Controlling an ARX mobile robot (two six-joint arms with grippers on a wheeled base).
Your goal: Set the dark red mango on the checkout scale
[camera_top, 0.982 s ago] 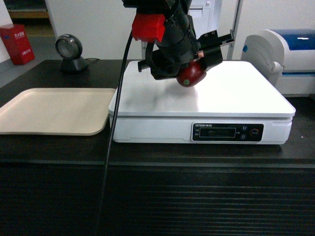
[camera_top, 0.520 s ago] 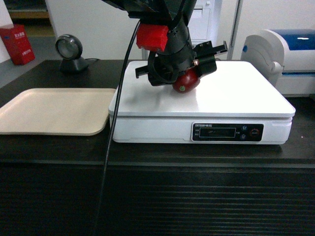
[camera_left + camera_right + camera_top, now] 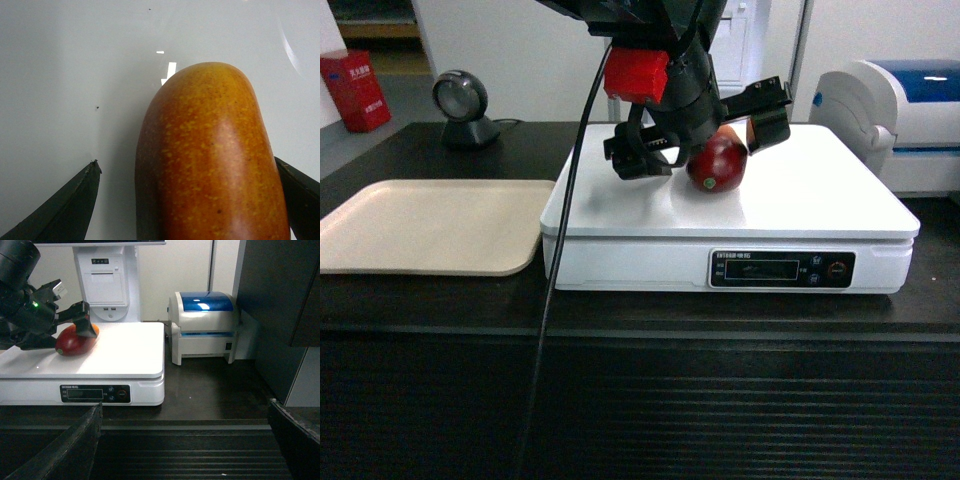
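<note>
1. The dark red mango (image 3: 717, 164) lay on the scale (image 3: 820, 200) at the checkout (image 3: 640, 400).
2. The left gripper (image 3: 705, 128) straddled it, jaws spread, released; only withdrawal remained.
3. The right gripper (image 3: 185, 440) hung open, idle.

light: bright, even indoor; glare: streaks on scale (image 3: 75, 75) platform; focus: wrist close-up soft

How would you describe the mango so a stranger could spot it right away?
Find the white scale on the dark checkout counter. On its platform, between the open fingers of the left gripper, lies the dark red mango. It is the only fruit there: glossy, with a yellow-orange patch and a green sticker.
</note>
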